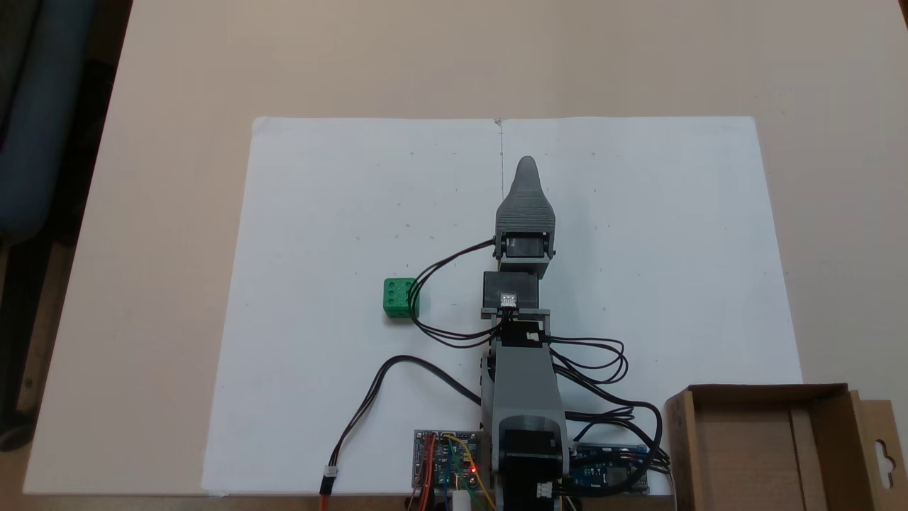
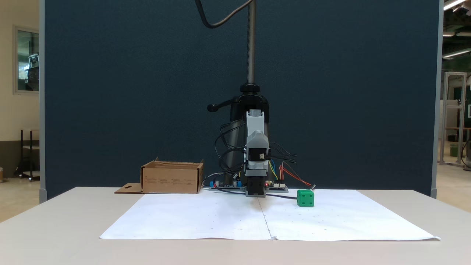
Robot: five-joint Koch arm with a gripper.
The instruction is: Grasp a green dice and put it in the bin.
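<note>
Couldn't really tell how the gripper (image 1: 528,165) jaws stood, they were stacked one behind the other in both fixed views. The bin (image 1: 837,397) got cropped by the bottom and right edges, and the circuit boards (image 1: 445,461) ran off the bottom too.

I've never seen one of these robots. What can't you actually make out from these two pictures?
- Claw: from above a single grey tip shows, its jaws stacked; the front view blurs it, so open or shut can't be told.
- Bin: the picture's bottom edge cuts it off from above; from the front its wall hides the inside.
- Green dice: pips are too small to count on most faces.
- Circuit boards: wires and the arm cover them.
</note>
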